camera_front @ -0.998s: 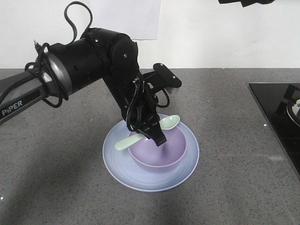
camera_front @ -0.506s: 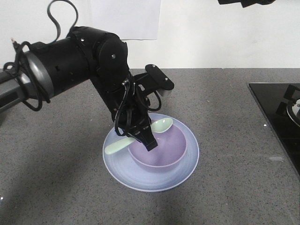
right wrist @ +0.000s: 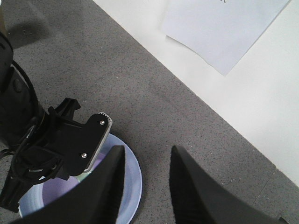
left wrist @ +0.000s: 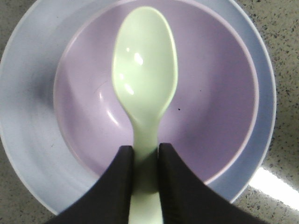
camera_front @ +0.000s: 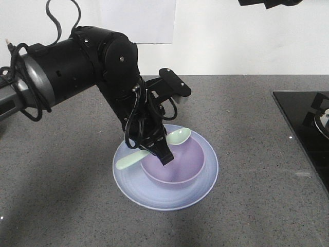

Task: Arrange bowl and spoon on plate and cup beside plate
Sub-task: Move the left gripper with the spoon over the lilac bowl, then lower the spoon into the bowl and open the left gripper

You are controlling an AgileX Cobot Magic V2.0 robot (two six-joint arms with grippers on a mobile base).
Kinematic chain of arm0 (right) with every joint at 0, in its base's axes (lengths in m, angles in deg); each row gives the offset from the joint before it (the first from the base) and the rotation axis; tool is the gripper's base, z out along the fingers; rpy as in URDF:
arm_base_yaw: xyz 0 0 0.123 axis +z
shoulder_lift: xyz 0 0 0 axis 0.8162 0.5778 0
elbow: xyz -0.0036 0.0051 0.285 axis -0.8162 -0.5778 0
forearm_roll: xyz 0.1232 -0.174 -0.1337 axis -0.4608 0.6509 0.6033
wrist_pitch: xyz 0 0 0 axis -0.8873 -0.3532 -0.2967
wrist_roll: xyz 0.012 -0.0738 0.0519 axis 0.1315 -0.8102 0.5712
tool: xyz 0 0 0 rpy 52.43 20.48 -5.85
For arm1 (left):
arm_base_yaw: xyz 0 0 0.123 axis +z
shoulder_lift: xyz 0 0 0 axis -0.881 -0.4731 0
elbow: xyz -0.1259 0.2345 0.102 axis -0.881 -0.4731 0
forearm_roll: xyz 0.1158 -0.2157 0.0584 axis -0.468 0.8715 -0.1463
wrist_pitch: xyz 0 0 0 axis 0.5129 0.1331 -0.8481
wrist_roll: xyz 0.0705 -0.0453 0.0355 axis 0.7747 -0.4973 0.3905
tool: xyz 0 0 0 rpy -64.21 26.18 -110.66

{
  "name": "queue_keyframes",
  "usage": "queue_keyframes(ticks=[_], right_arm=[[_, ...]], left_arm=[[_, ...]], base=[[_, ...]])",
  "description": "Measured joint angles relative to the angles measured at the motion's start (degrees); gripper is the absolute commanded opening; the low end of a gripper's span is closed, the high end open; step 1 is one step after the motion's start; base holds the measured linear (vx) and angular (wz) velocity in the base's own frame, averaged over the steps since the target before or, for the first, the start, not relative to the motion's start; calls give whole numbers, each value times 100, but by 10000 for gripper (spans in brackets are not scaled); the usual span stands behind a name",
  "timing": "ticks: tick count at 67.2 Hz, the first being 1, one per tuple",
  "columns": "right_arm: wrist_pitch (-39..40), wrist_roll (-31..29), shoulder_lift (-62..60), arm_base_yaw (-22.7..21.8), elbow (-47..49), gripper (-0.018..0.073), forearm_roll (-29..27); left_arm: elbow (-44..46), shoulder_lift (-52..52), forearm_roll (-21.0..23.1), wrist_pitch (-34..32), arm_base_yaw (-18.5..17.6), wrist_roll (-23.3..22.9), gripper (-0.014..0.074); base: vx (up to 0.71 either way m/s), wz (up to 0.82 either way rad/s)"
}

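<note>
Left wrist-mounted view: at the bottom edge the left gripper (left wrist: 145, 150) pinches the spoon (left wrist: 145, 79) by its handle, the scoop over the bowl (left wrist: 210, 93), which sits centred on the plate (left wrist: 28, 154), while the right gripper (right wrist: 145, 151) stands spread above the grey counter (right wrist: 93, 56).

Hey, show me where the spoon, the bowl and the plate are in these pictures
spoon (left wrist: 145, 65), left wrist view, on the middle of its scoop.
bowl (left wrist: 210, 88), left wrist view, on the inner wall to the right of the scoop.
plate (camera_front: 154, 198), front view, on the bare near part by the rim.
</note>
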Motion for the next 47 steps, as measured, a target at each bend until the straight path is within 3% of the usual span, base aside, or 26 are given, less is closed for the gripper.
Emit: queue_keyframes(ticks=[47], right_arm=[[-2, 22, 0, 0, 0, 237, -12]], left_arm=[[-6, -195, 1, -107, 0, -71, 8]], base=[[0, 0]])
